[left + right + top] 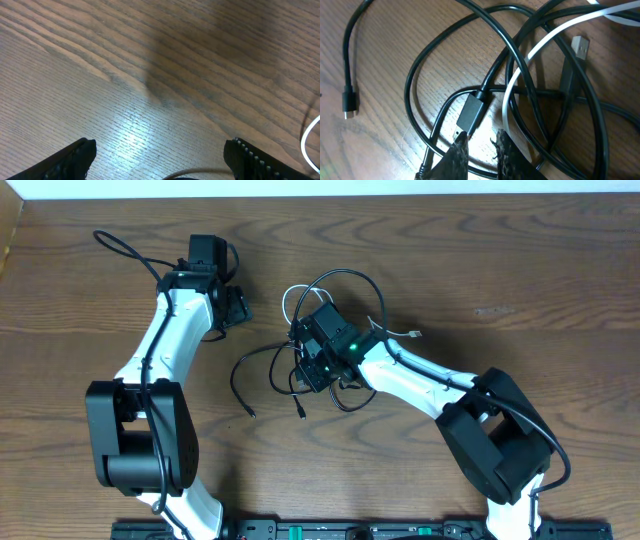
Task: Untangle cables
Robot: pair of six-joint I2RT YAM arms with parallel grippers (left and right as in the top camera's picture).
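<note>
The black cable (409, 82) and white cable (530, 50) lie looped together mid-table under the right gripper (480, 150). Its fingers are nearly together beside a black plug (470, 117) (holding anything? I cannot tell). The left gripper (160, 147), spread wide, hovers over bare table (100, 75) further left.

You look down on a table (125, 75) of brown wood, its grain strongly lined, its finish satin and throwing back a pale glare. The black cable (470, 115) wears a smooth, faintly glossy plastic jacket. Crossing the black cable, the white cable (514, 77) looks just as smooth and shiny. Beside the black cable, a plug tip (580, 46) shows bare grey metal. Below the black cable's loop, the fingers (457, 160) of the right gripper (481, 142) are matt black with toothed edges.
</note>
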